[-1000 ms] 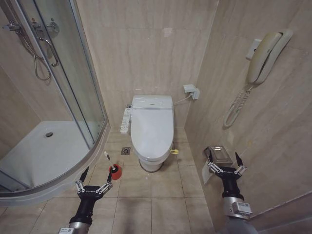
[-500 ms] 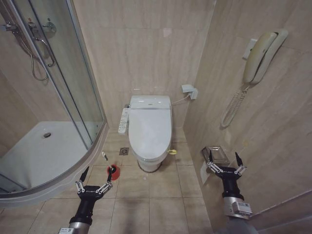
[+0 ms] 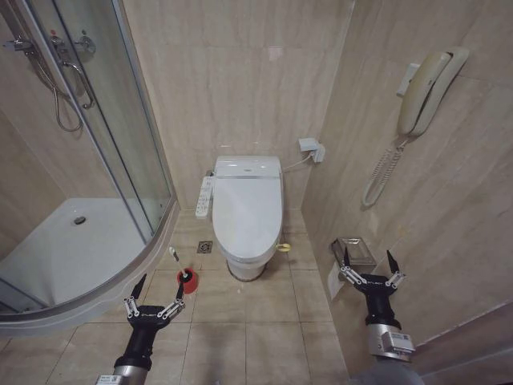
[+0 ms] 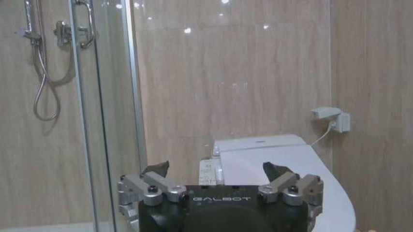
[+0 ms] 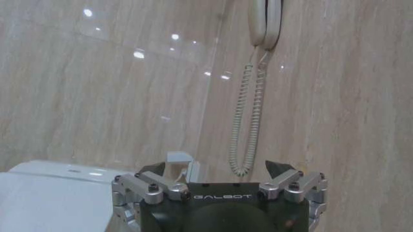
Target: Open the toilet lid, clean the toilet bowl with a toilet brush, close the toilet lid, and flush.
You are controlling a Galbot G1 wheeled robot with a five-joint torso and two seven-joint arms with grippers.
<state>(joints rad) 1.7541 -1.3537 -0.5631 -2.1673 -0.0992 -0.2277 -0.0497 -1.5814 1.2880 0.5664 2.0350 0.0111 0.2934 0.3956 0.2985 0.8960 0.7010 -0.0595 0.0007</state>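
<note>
The toilet lid [image 3: 249, 212] is down, a white glossy oval covering the bowl against the back wall; the toilet bowl's inside is hidden beneath it. The lid [image 4: 290, 169] also shows in the left wrist view, and its edge [image 5: 45, 193] in the right wrist view. The toilet brush [image 3: 185, 277] stands in its red holder on the floor left of the toilet, white handle leaning left. My left gripper [image 3: 155, 294] is open, raised well above the floor and pointing level. My right gripper [image 3: 368, 268] is open near the right wall.
A curved glass shower enclosure [image 3: 120, 160] with a white tray [image 3: 72, 249] fills the left. A wall phone [image 3: 425, 92] with a coiled cord hangs on the right wall. A metal paper holder [image 3: 353, 253] is mounted low on the right wall. The control panel [image 3: 205, 196] sits beside the seat.
The whole view has shifted slightly, so the camera moved; the toilet and brush sit a little differently in frame. Both grippers hold the same open pose.
</note>
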